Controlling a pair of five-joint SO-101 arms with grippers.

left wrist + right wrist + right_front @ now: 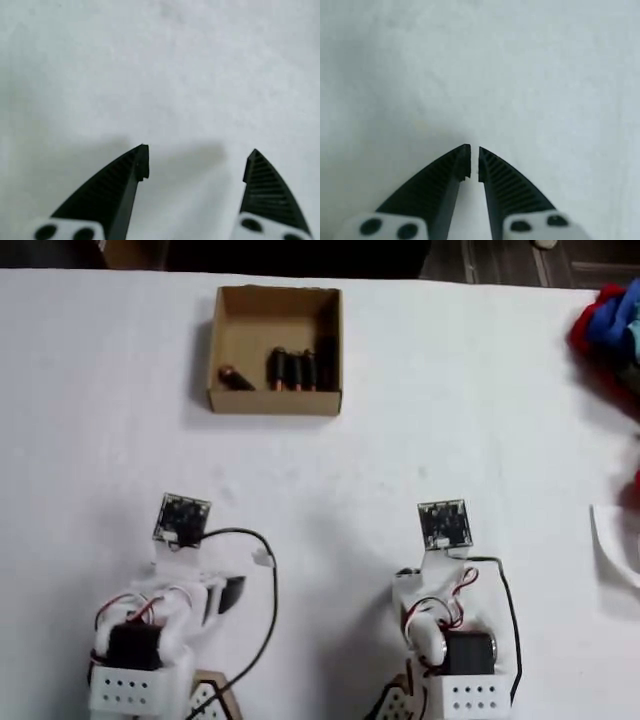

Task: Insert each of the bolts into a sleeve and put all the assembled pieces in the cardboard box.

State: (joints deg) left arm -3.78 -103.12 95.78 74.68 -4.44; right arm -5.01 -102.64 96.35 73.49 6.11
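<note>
The cardboard box (228,348) sits at the back of the white table and holds several dark assembled bolt-and-sleeve pieces (292,370) lying along its near side. Both arms are folded back near the table's front edge, far from the box. My left gripper (196,162) hangs open over bare white table, nothing between its black fingers (125,175). My right gripper (474,162) is shut, its fingertips almost touching, and holds nothing. In the high view the left arm (160,625) is at the lower left and the right arm (445,630) at the lower right.
A heap of red and blue cloth (610,325) lies at the table's right edge, with a white curved object (612,550) below it. Black cables (262,585) run beside each arm. The white table (330,470) stretches between arms and box.
</note>
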